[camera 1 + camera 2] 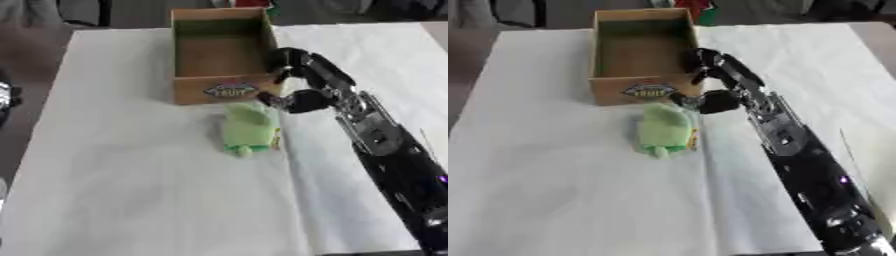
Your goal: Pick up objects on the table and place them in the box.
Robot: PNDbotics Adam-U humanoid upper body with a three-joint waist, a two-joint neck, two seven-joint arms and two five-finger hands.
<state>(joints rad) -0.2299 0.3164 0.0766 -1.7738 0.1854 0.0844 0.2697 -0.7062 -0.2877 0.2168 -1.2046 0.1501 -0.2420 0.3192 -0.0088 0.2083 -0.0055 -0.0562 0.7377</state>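
Your box (223, 90) carries a label on its near wall that reads "FRUIT". It stands open at the far middle of the white-covered desk (131, 190). Just in front of it lies a soft green object (249, 127), too blurred to name. Your right hand (293, 82) reaches in from the lower right, its arm stretched long, and sits at the box's near right corner. Its fingers (282, 59) look curled, but you cannot tell whether they hold anything.

Right robot hand (297, 75) far forward on outstretched arm, fingers curled, empty.
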